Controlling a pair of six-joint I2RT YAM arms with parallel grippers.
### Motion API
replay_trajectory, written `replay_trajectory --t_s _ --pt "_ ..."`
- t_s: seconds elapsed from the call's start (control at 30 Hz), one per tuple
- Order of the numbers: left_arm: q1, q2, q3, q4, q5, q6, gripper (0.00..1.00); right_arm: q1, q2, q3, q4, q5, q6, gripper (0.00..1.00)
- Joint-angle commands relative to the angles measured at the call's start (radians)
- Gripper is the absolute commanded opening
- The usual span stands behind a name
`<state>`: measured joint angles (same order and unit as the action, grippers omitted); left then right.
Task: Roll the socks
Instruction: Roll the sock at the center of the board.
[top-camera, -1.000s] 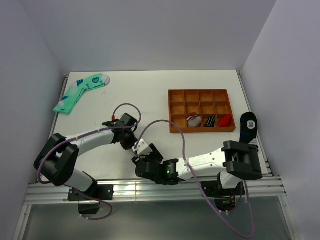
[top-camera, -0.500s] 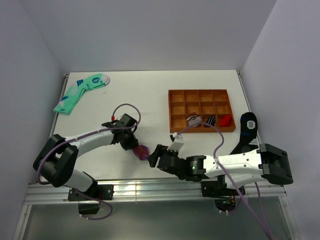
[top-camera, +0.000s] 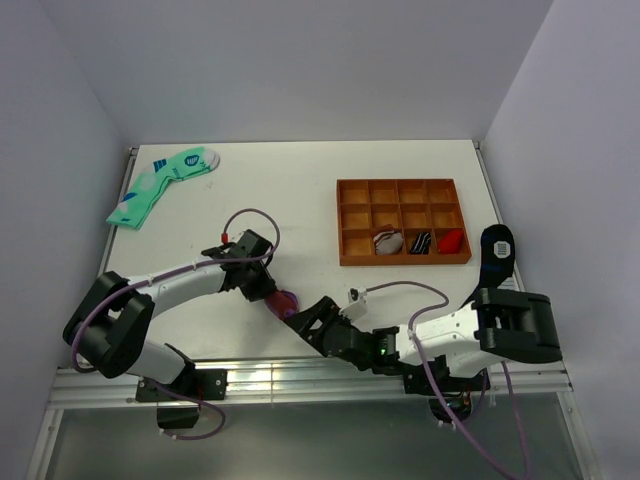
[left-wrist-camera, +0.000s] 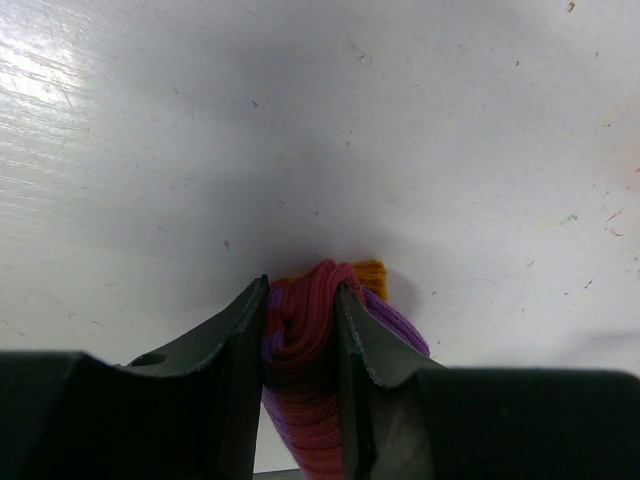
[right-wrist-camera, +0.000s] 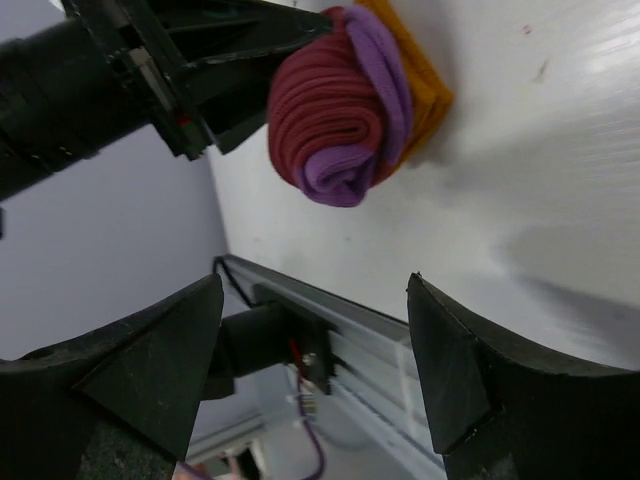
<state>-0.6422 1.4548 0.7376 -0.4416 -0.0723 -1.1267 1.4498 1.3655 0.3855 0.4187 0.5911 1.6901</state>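
Rolled socks (top-camera: 284, 302) on the bench (top-camera: 300, 190), near its front edge, clamped in the left tool (top-camera: 270, 291). The right tool (top-camera: 310, 320), spread wide and empty, sits just beside them at 4 o'clock, facing the roll's spiral end.

A lab test cell: bare pale walls (top-camera: 300, 70) box in a white worktop (top-camera: 290, 190), edged near by an aluminium mounting rail (top-camera: 260, 380).
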Motion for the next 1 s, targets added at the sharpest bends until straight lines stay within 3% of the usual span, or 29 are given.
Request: replay_trajectory --t_s 0.0,0.07,0.5,0.97 --pt "-0.013 0.047 -0.049 -0.111 -0.064 0.016 0.0 0.011 0.04 0.01 0.141 0.076 0.103 0.82" --pt "-0.014 0.042 -0.046 -0.115 -0.064 0.018 0.0 0.011 0.076 0.032 0.118 0.076 0.15 0.85" --pt "-0.016 0.047 -0.046 -0.118 -0.061 0.036 0.0 -0.003 0.293 0.016 0.382 0.07 0.223 0.88" --pt "-0.017 0.052 -0.038 -0.132 -0.061 0.053 0.0 -0.043 0.339 0.059 0.321 0.073 0.244 0.89"
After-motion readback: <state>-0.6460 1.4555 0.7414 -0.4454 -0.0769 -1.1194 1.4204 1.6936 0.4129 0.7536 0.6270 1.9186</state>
